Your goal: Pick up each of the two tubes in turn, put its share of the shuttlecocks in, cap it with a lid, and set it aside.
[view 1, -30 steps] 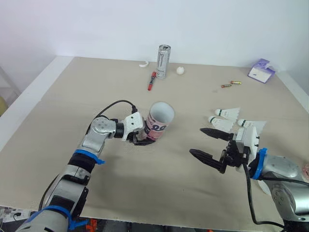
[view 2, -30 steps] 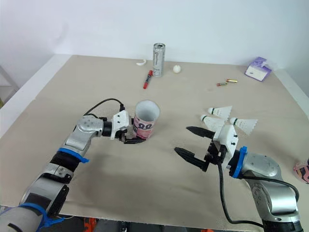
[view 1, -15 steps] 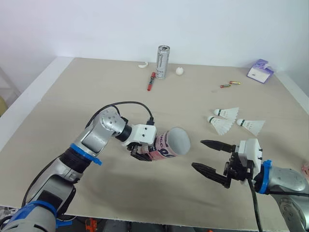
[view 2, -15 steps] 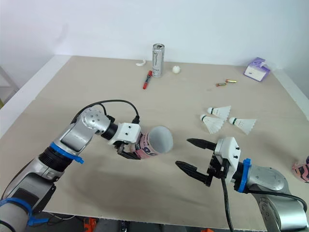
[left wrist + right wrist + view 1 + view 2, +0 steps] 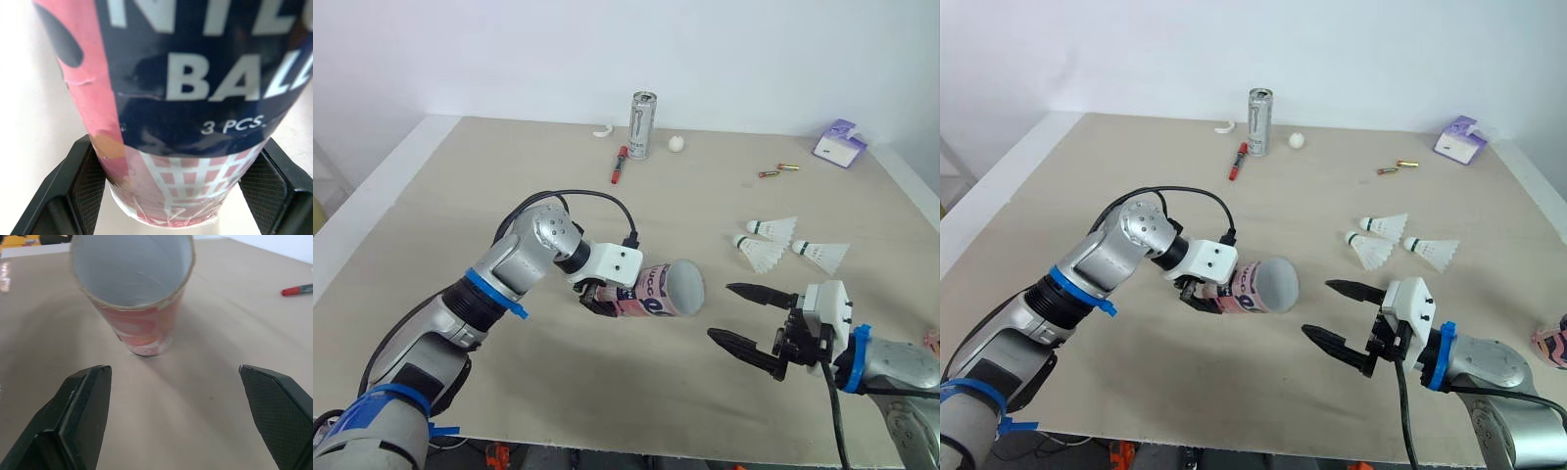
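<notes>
My left gripper (image 5: 607, 299) is shut on the base of a pink and navy tube (image 5: 651, 291). It holds the tube on its side just above the table, open mouth toward the right. In the left wrist view both pads (image 5: 85, 188) press the tube (image 5: 195, 73). My right gripper (image 5: 722, 311) hangs open a short way right of the mouth, with nothing in it. The right wrist view looks straight into the empty tube (image 5: 139, 325) between its spread fingers (image 5: 80, 416). Three white shuttlecocks (image 5: 773, 228), (image 5: 759, 252), (image 5: 822, 255) lie on the table beyond the right gripper.
Along the back stand a silver can (image 5: 644, 124), a red marker (image 5: 620, 164), a white ball (image 5: 677, 144) and a white curved piece (image 5: 605, 131). Two small batteries (image 5: 780, 171) and a purple box (image 5: 842, 144) lie back right. A pink object (image 5: 1549, 345) shows at the right edge.
The left arm lifted the tube from standing on the table, tipped it sideways and carried it rightward toward the right gripper. The right gripper drifted slightly right and stayed open.
</notes>
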